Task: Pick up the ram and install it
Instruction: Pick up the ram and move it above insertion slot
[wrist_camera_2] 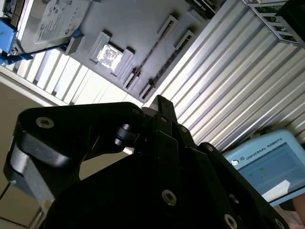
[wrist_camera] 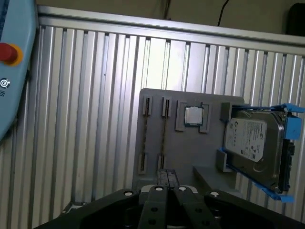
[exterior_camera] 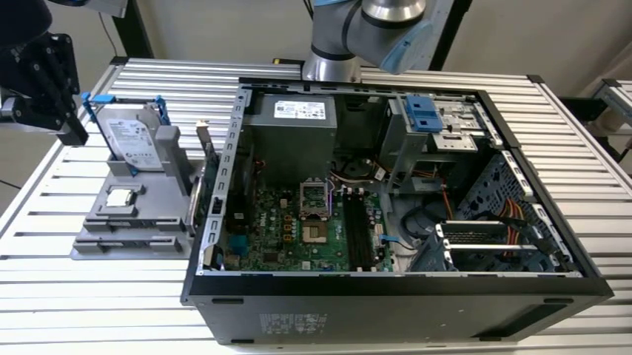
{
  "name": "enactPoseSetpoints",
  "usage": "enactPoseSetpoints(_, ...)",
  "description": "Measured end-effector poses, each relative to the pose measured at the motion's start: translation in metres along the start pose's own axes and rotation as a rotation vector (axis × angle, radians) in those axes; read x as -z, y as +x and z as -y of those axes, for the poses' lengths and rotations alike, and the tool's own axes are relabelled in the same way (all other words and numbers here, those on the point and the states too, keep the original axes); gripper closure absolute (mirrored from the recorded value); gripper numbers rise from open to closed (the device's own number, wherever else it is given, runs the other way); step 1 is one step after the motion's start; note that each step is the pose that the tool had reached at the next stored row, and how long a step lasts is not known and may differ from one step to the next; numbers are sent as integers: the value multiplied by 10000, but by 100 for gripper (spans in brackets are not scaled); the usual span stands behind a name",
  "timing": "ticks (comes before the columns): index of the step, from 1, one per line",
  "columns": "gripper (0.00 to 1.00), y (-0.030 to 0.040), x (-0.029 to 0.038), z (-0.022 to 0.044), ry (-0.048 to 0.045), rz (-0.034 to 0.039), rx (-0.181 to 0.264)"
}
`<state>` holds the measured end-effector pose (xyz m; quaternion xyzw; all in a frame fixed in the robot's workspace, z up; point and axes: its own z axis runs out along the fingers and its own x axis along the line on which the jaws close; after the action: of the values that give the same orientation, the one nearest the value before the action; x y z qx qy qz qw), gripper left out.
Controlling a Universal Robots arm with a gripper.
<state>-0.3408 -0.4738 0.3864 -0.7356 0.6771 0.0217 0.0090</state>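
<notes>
My gripper point(exterior_camera: 69, 133) hangs at the exterior view's far left, above the table's edge and beside the grey fixture point(exterior_camera: 148, 237). In both wrist views its black fingertips point(wrist_camera: 167, 175) point(wrist_camera_2: 162, 102) sit together with no gap and nothing between them, pointing at the fixture point(wrist_camera: 190, 143). Two thin dark lines point(wrist_camera: 163, 136) run between the fixture's end slots. I cannot tell whether either is the ram. The black memory slots point(exterior_camera: 357, 229) lie on the motherboard point(exterior_camera: 286, 229) inside the open case.
A silver hard drive in a blue frame point(exterior_camera: 133, 137) point(wrist_camera: 252, 143) and a small square chip point(exterior_camera: 120, 197) point(wrist_camera: 193, 115) sit on the fixture. The open computer case point(exterior_camera: 395, 288) stands at mid-table. A blue pendant point(wrist_camera: 14, 71) point(wrist_camera_2: 267, 162) lies nearby.
</notes>
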Motion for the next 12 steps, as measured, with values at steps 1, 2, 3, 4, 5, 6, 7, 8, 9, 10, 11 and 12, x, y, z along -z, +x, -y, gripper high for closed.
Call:
enactPoseSetpoints(1,100,0,0,0,0,0,-1)
enactPoseSetpoints(2,100,0,0,0,0,0,-1)
enactPoseSetpoints(3,100,0,0,0,-1,0,-1)
enactPoseSetpoints(4,100,0,0,0,-1,0,-2)
enactPoseSetpoints(5,100,0,0,0,0,0,-2)
enactPoseSetpoints(6,100,0,0,0,-1,0,-3)
enactPoseSetpoints(7,100,0,0,0,0,0,-3)
enactPoseSetpoints(8,100,0,0,0,-1,0,-4)
enactPoseSetpoints(9,0,0,0,0,-1,0,-5)
enactPoseSetpoints(10,0,0,0,0,0,0,-5)
enactPoseSetpoints(11,0,0,0,0,0,0,-6)
enactPoseSetpoints(12,0,0,0,0,-1,0,-6)
